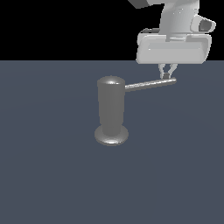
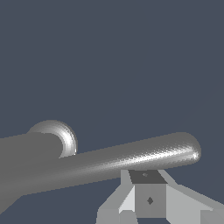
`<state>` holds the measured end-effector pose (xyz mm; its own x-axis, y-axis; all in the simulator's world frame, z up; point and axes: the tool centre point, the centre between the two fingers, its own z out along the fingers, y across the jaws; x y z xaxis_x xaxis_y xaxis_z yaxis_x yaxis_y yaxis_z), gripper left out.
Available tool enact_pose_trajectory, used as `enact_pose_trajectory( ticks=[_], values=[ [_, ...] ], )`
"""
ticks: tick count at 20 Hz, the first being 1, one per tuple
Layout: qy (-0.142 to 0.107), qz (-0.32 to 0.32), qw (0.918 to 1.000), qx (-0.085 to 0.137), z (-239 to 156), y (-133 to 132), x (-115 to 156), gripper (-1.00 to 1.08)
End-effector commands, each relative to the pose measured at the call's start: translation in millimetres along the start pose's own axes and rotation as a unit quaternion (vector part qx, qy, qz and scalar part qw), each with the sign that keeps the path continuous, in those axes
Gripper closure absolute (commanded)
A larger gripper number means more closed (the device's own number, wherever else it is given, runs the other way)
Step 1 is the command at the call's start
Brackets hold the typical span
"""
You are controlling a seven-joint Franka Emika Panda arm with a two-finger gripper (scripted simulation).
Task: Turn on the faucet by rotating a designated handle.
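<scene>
The faucet (image 1: 111, 109) stands upright near the middle of the grey floor (image 1: 52, 175). Its handle (image 1: 149, 84) juts toward the exterior view's right. The gripper (image 1: 167, 72) sits at the rod's tip, fingers close together, seemingly touching rather than clamping it.

No readable txt, labels, brands, nos. or signs anywhere in either view, incl. on the faucet (image 1: 111, 109).

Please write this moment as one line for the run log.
claw: closed, beside handle tip | handle: sticks sideways from faucet | faucet: upright | grasp: none seen
</scene>
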<state>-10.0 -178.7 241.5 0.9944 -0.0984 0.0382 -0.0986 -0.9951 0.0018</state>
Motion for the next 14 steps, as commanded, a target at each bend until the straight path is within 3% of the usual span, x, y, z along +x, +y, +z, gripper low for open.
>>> enact_pose_trajectory(
  ticks=[1,14],
  values=[
    [-0.008,0.003,1.0000,0.000,11,2,6,1.08],
    [-0.013,0.009,0.9999,0.000,18,3,42,1.08]
  ],
)
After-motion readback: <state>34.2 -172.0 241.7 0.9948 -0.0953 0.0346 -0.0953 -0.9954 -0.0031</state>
